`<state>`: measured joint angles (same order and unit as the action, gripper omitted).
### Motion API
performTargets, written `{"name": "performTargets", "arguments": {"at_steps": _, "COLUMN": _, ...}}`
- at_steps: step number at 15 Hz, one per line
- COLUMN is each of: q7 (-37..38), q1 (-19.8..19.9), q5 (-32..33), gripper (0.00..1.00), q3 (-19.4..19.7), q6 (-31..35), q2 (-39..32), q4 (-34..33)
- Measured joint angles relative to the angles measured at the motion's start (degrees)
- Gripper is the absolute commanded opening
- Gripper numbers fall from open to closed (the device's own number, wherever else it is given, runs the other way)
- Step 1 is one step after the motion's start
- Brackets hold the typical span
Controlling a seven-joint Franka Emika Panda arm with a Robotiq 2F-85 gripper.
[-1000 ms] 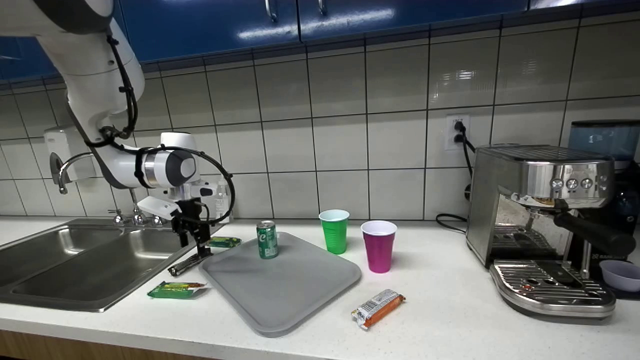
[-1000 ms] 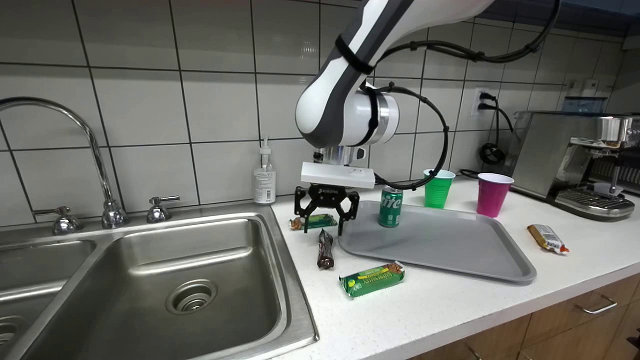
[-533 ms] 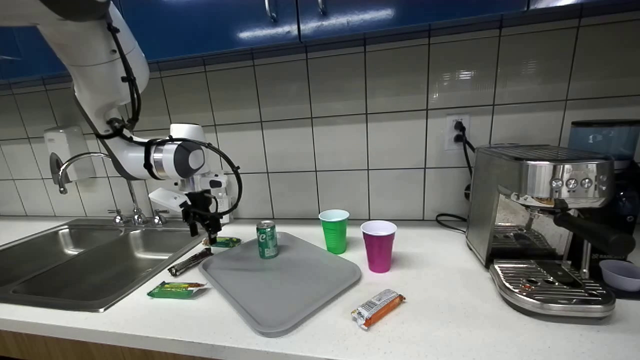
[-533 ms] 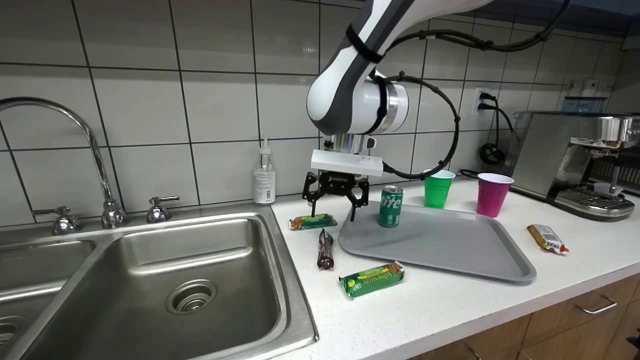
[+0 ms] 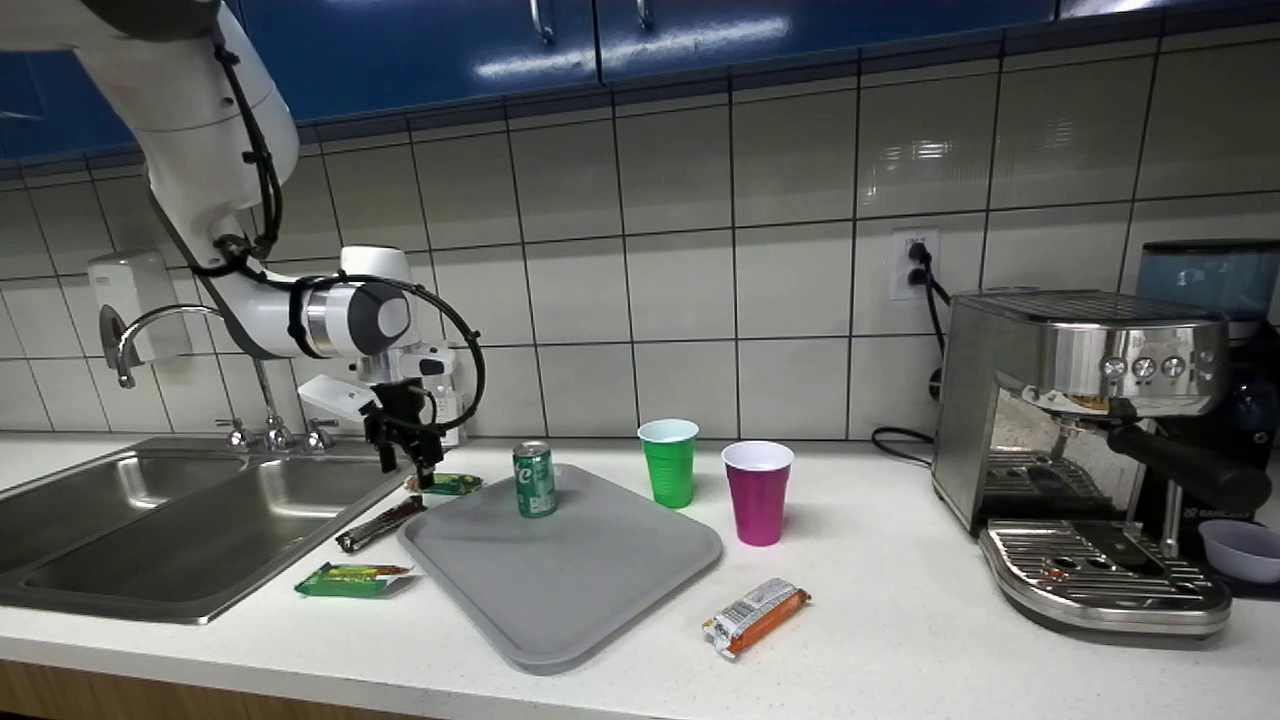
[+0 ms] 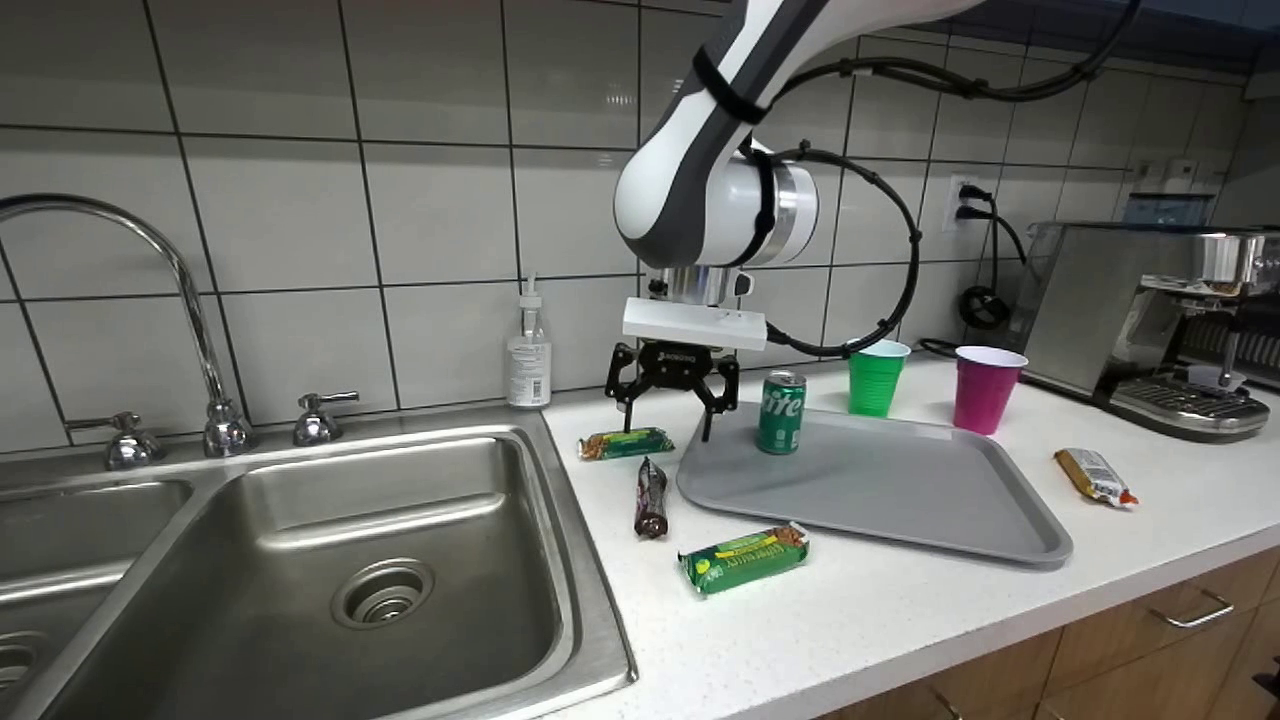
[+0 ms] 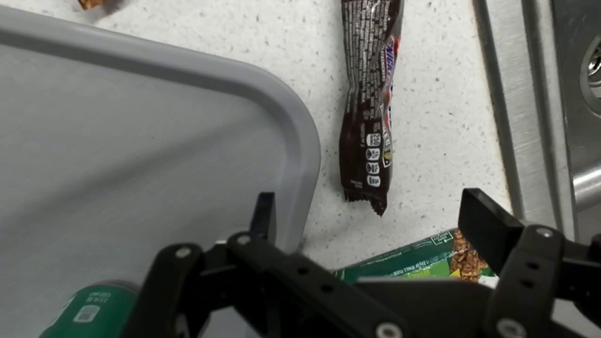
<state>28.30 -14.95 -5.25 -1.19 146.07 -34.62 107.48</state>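
My gripper (image 6: 666, 432) is open and empty, pointing down above the counter by the tray's corner; in the wrist view its fingers (image 7: 370, 206) are wide apart. A green granola bar (image 6: 625, 444) lies below it, partly hidden by the gripper in the wrist view (image 7: 399, 265). A dark brown Snickers bar (image 7: 368, 108) lies between the tray and the sink, just in front of the gripper; it also shows in an exterior view (image 5: 380, 525). The grey tray (image 5: 570, 590) bears an upright green can (image 5: 534, 480). Another green bar (image 6: 745, 560) lies nearer the counter's front edge.
A steel sink (image 6: 420, 540) with a tap (image 6: 190, 290) adjoins the counter. A soap bottle (image 6: 529, 355) stands by the wall. A green cup (image 5: 668, 465) and a magenta cup (image 5: 757, 495) stand behind the tray. An orange-wrapped bar (image 5: 757, 618) and a coffee machine (image 5: 1080, 440) are farther along.
Since one second ago my gripper has risen and moved toward the tray and can, away from the Snickers bar. Over the last half second it has stayed almost still. The objects have not moved.
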Motion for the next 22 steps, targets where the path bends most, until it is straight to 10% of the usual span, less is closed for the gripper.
{"name": "performTargets", "arguments": {"at_steps": 22, "q7": 27.5, "q1": -0.7, "q5": -5.1, "gripper": 1.0, "q3": 0.7, "q6": -8.3, "q2": -6.5, "q4": -12.1}}
